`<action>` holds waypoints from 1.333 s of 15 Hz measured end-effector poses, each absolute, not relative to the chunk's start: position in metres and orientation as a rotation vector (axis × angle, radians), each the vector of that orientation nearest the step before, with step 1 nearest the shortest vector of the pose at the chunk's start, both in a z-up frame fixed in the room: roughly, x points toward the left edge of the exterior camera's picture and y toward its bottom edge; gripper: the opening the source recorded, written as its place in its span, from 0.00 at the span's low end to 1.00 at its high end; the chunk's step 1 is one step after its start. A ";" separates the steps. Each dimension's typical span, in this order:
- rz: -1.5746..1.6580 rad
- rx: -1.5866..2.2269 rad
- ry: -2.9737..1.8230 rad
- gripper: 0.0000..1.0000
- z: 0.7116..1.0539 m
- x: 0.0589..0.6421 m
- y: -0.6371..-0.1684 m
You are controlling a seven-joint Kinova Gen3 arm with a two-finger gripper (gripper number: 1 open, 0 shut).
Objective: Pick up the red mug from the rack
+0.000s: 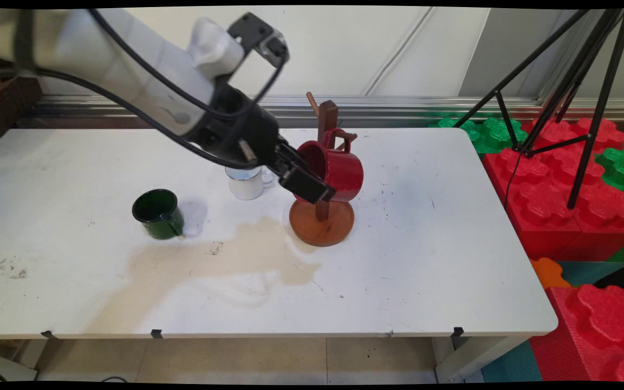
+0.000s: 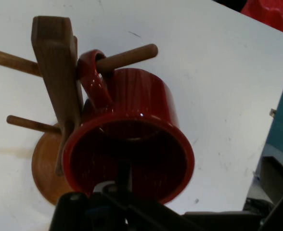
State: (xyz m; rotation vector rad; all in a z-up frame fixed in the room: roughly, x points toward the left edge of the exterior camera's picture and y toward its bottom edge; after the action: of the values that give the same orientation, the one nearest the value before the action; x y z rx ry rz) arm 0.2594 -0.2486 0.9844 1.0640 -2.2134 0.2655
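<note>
At the gripper [image 1: 312, 181], clamped on the rim, a glossy red mug [image 1: 336, 169] hangs tilted, its handle looped over a peg of the wooden mug tree [image 1: 322, 216]. Beyond, a stained white table [image 1: 426, 260] holds a green mug [image 1: 158, 214] and a white mug [image 1: 246, 183].

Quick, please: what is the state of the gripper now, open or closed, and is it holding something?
Gripper: closed on the rim of the red mug, whose handle is looped over a peg of the wooden mug tree.
</note>
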 end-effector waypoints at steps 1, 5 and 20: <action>0.265 1.074 -2.206 1.00 0.980 0.256 -0.252; 0.263 1.111 -2.179 1.00 0.965 0.244 -0.262; 0.325 1.223 -2.116 0.00 0.945 0.218 -0.273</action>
State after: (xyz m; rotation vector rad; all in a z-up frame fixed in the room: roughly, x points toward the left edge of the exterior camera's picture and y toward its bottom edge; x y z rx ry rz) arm 0.2184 -0.2727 0.9448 1.2234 -2.1163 0.3255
